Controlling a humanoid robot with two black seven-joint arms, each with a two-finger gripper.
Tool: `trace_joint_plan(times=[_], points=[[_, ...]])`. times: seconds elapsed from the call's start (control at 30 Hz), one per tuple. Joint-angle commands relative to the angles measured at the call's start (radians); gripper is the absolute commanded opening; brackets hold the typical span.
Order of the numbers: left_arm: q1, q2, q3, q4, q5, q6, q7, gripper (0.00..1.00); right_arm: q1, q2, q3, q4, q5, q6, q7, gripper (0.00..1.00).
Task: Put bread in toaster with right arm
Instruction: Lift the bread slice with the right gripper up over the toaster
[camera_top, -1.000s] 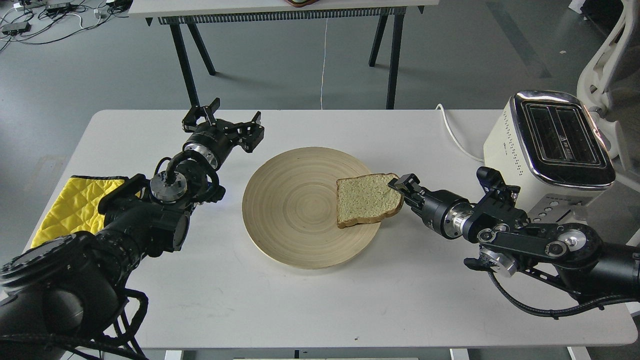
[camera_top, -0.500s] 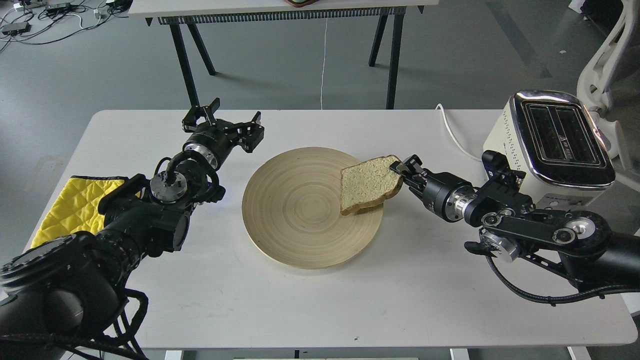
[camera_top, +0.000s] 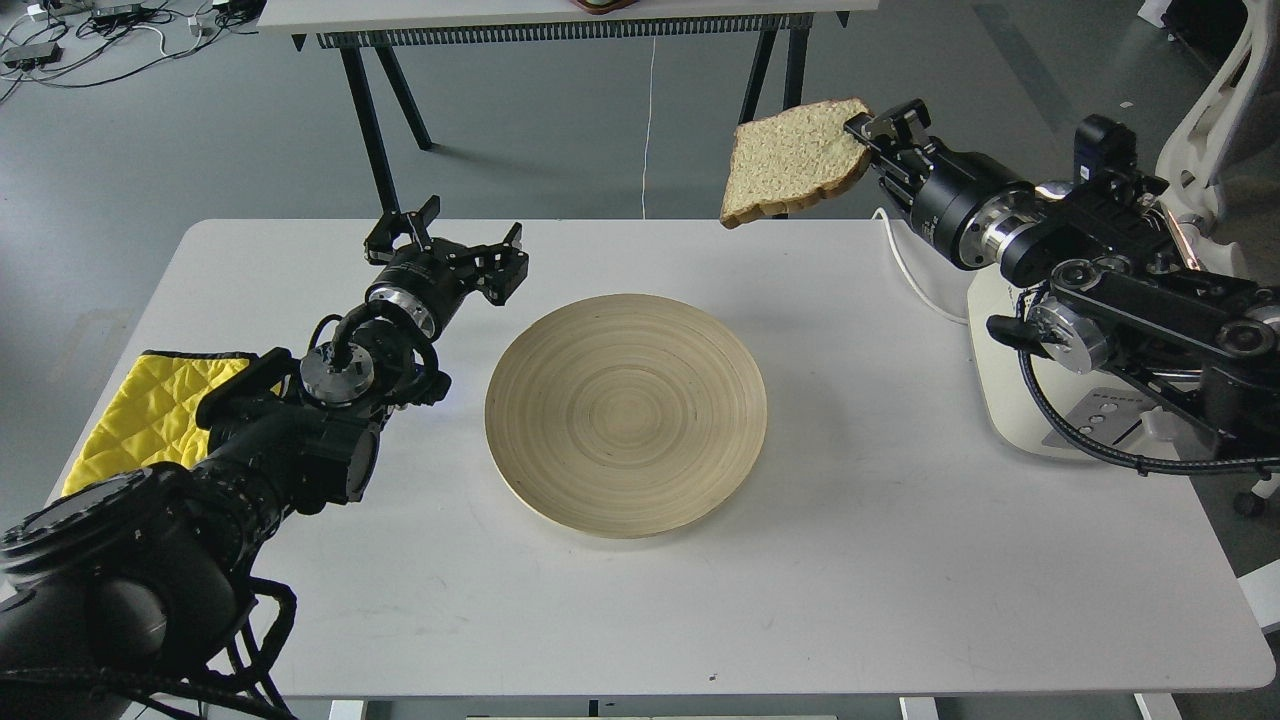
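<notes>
High above the table's (camera_top: 800, 560) far edge, the right gripper (camera_top: 868, 132) pinches the bread slice (camera_top: 795, 160) by one crust edge; light, soft and crumbly, it likely wants gentle pressure.

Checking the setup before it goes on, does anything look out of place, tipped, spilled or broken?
Nothing stands out. The right gripper holds the bread by one edge, up in the air and whole. The wooden plate lies flat and bare, and the toaster is mostly hidden behind the right arm.
</notes>
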Motion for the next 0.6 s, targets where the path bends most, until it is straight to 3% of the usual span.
trace_joint_plan(times=[0.0, 0.37, 0.57], points=[[0.0, 0.0, 0.0, 0.0, 0.001, 0.0, 0.0, 1.0, 0.055, -0.111, -0.008, 0.001, -0.003, 0.001, -0.008, 0.01], [0.0, 0.0, 0.0, 0.0, 0.001, 0.0, 0.0, 1.0, 0.151, -0.407, -0.071, 0.022, -0.099, 0.079, -0.058, 0.01], [0.0, 0.0, 0.0, 0.0, 0.001, 0.0, 0.0, 1.0, 0.146, -0.547, -0.131, 0.078, -0.122, 0.115, -0.058, 0.01]])
